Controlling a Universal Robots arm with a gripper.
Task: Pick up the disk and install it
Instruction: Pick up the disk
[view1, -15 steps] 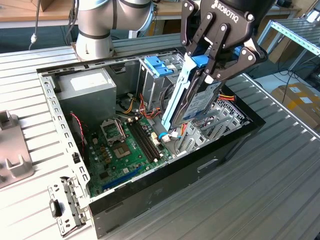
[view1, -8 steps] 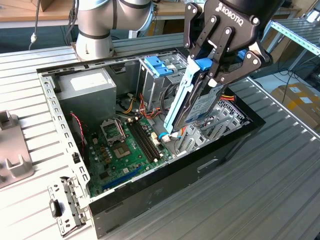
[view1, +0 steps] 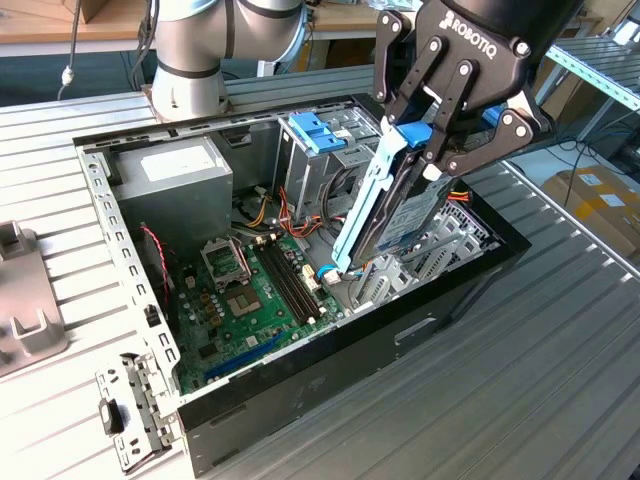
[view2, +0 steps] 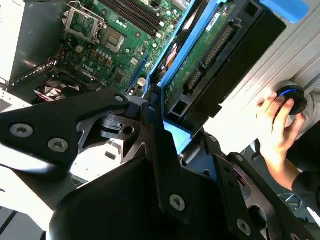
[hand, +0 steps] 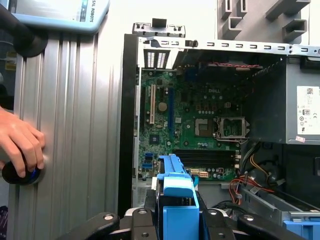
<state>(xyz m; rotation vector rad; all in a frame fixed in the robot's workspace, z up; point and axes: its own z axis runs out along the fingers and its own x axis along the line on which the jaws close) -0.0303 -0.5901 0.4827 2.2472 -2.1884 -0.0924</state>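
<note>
Gripper (view1: 430, 140) has the disk (view1: 372, 200), jaws closed tight on the upper end of its light-blue frame. Disk hangs steeply tilted over the open PC case (view1: 400, 330). Its lower end is still up over the open case, just beside the motherboard (view1: 250, 290) edge, on the exterior view's right of the board. Can't tell whether that lower end touches anything. Disk is not seated in the drive cage (view1: 318, 135). The cage, with its blue tabs, sits behind the disk near the far wall of the case. Power supply box (view1: 175, 170) is in the case corner toward the exterior view's left, well apart from the disk. In the second wrist view the disk's green circuit-board side and connector face the camera. A person's hand (hand: 20, 142) rests on a round black-and-blue knob (hand: 20, 175) on the slatted metal table (view1: 520, 380), outside the case, seen in both wrist views.
</note>
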